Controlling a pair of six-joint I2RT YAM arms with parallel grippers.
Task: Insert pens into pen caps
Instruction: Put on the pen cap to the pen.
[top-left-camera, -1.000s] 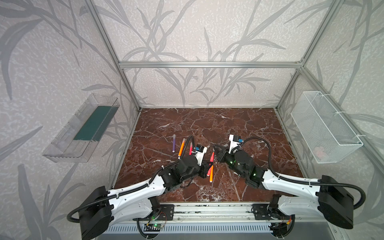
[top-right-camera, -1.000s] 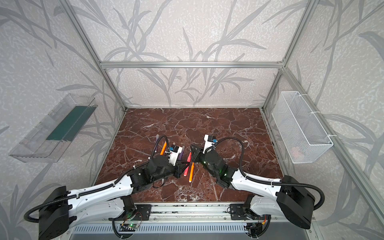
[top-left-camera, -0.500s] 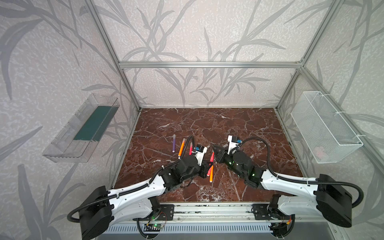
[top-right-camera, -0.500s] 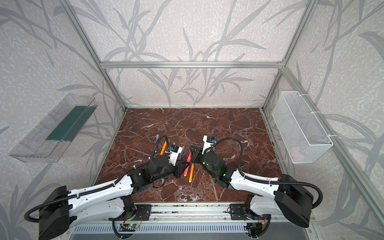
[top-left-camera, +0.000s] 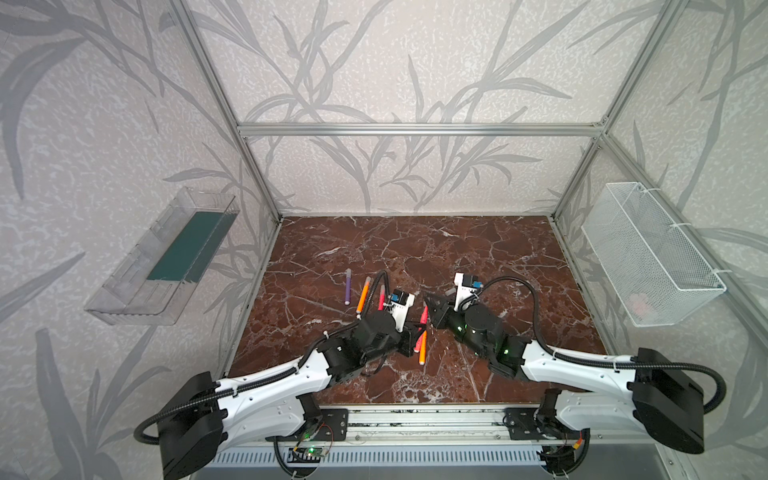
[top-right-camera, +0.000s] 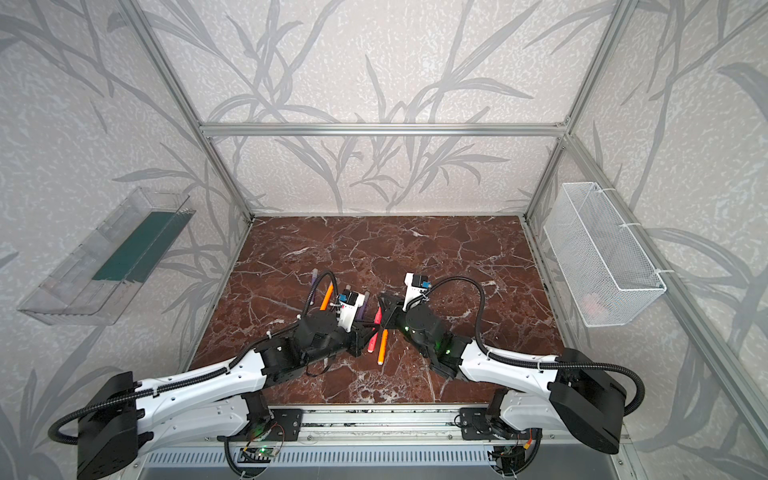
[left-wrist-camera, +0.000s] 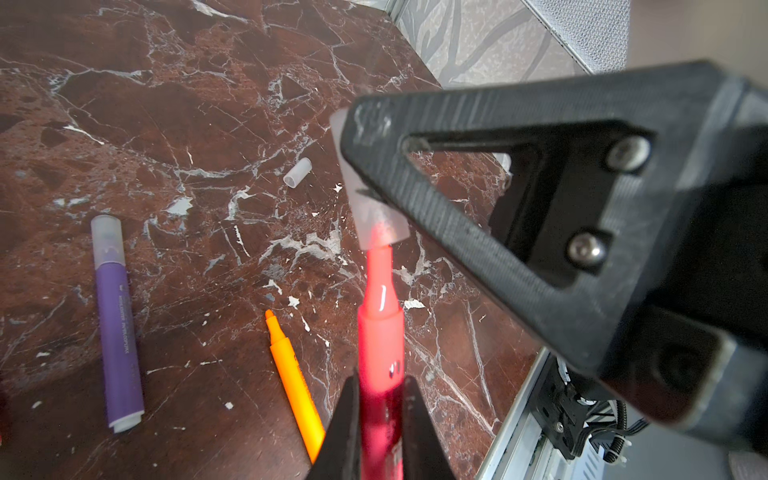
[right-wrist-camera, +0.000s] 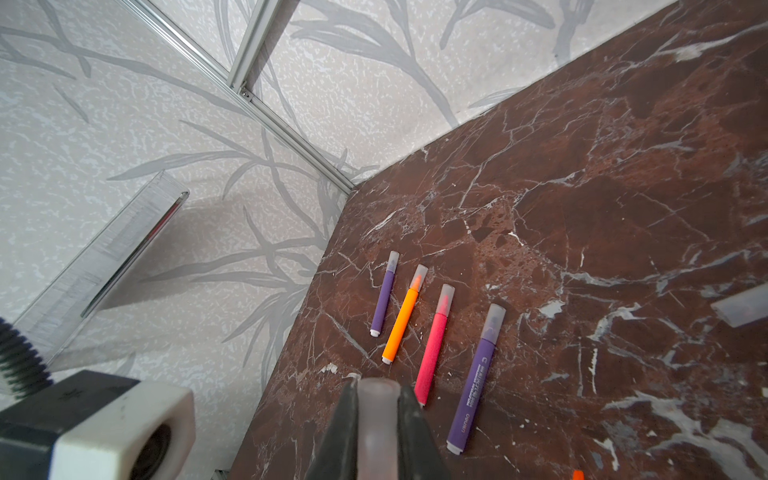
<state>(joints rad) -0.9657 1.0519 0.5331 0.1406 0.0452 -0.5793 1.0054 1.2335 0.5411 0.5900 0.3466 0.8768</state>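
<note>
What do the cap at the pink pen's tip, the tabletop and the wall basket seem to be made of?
The cap: likely frosted translucent plastic; the pink pen glows through it. The tabletop: smooth, white-veined red-brown marble look; real stone or laminate, unclear. The basket: white-coated wire mesh, apparently; the wall shows through its grid.

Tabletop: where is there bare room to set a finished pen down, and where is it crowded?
Free: the far half of the marble tabletop, up to the back wall, and the side toward the wire basket. Crowded: near centre, where left gripper and right gripper meet by an uncapped orange pen, beside a loose cap and four capped pens.
</note>
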